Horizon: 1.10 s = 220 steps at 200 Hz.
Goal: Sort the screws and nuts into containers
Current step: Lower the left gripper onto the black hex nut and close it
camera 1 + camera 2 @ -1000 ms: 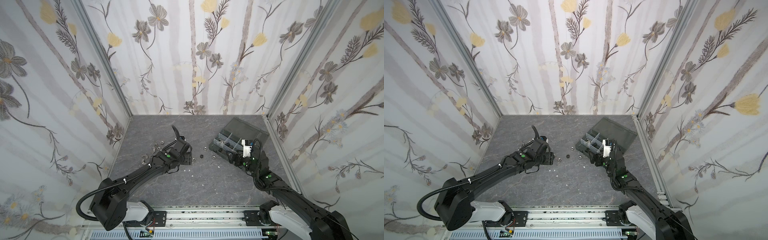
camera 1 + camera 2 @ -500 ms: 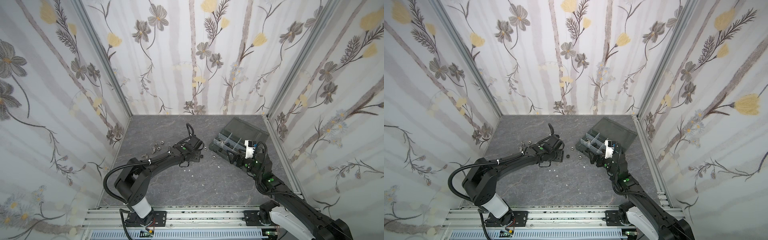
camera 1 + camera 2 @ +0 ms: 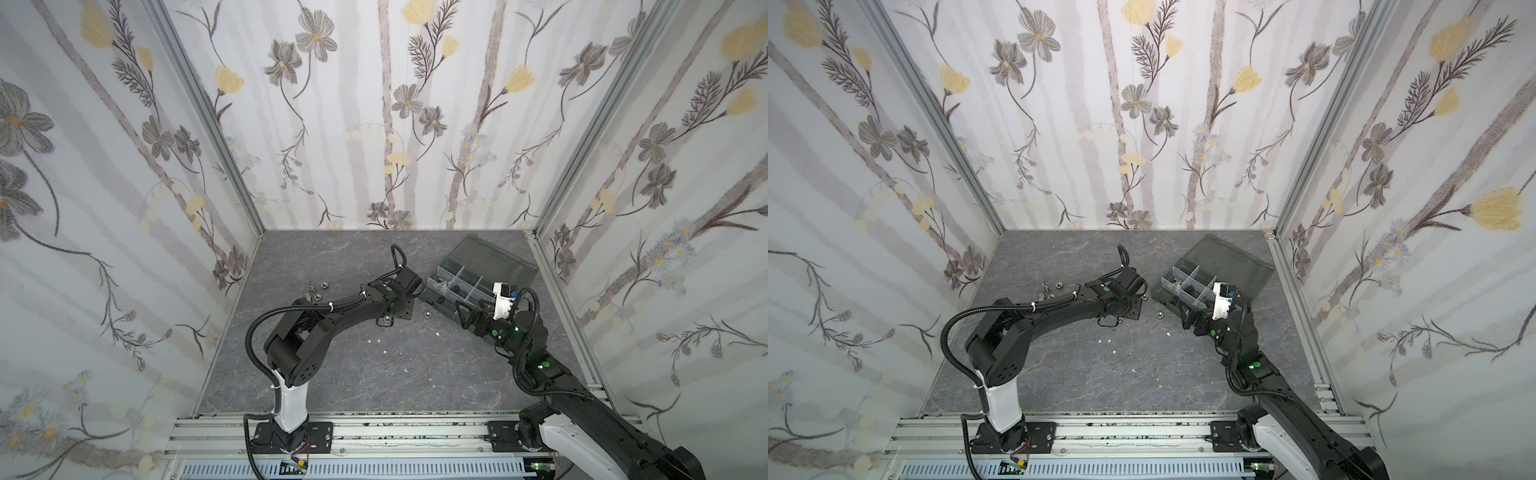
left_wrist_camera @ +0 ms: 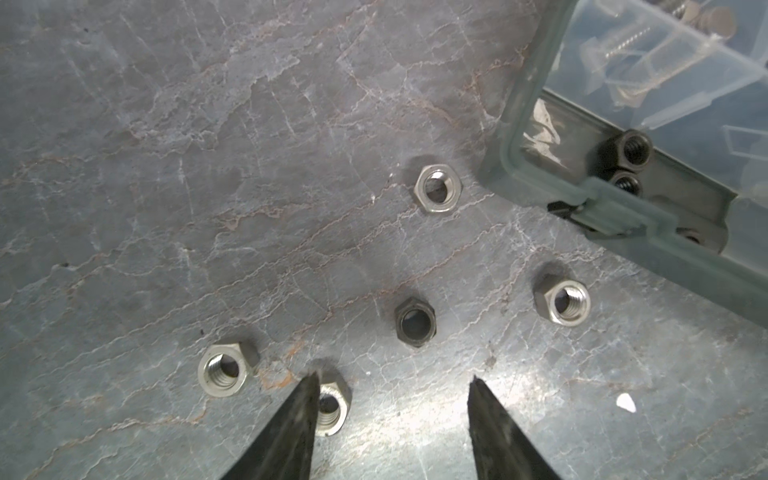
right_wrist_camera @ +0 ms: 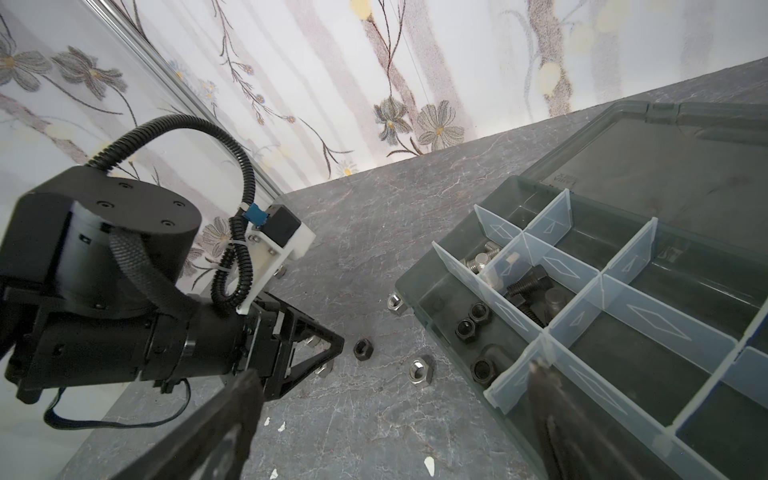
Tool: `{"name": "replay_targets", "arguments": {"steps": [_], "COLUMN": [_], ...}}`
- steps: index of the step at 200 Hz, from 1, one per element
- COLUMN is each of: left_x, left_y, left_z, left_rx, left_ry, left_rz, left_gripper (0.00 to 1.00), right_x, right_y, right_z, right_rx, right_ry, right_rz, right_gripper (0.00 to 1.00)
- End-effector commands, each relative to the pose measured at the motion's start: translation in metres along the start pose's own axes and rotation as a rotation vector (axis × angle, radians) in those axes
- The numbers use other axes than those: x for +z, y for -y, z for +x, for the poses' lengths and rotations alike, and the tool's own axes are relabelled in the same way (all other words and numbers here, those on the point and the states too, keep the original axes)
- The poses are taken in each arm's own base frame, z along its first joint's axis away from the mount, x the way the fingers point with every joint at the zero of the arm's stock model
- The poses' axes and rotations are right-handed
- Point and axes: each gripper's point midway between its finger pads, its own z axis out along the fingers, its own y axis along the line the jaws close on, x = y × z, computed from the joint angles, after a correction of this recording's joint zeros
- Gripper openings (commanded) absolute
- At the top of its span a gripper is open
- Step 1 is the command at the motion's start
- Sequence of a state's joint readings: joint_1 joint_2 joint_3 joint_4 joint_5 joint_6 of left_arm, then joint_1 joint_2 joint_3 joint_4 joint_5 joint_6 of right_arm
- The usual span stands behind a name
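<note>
The containers [image 5: 419, 291] hold black nuts [image 5: 466, 330] in one compartment and screws [image 5: 528, 286] in neighbouring ones. The left claw [image 4: 393, 376] is half-spread, the right claw [image 5: 392, 370] wide.

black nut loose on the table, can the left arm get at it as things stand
Probably yes: the black nut lies on bare table just ahead of the left tool, jaws apart; only a silver nut by one finger is close.

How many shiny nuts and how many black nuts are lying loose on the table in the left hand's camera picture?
Loose on the table in the left wrist view:
Silver nuts: 4
Black nuts: 1
Total: 5
</note>
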<state>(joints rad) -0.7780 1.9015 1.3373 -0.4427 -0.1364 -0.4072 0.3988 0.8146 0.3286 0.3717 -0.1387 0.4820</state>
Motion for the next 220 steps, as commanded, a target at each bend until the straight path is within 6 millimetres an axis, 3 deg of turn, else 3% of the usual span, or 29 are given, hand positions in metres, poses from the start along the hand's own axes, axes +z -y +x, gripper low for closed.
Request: {"name": "replay_targets", "arguments": {"steps": [1,89,220], "left_x": [0.005,0.03,0.05], "left_y": [0.003,0.013,0.008], "left_z": [-0.001,0.004,0.016], "left_rx": [0.002,0.006,0.009], "left_ry": [-0.007,-0.043,-0.073], "left_rz": [-0.007,-0.007,-0.045], "left_gripper": [0.55,0.46,0.29], "right_x": [-0.002,-0.008,-0.012], "right_y": [-0.006,-0.009,-0.01], "right_z": [-0.013,-0.02,-0.024], "right_rx": [0.008,0.013,0.02], "right_ry": [0.053,0.084,0.102], "right_rz": [-0.023,-0.03,-0.029], "right_gripper": [1.0,1.0,1.0]}}
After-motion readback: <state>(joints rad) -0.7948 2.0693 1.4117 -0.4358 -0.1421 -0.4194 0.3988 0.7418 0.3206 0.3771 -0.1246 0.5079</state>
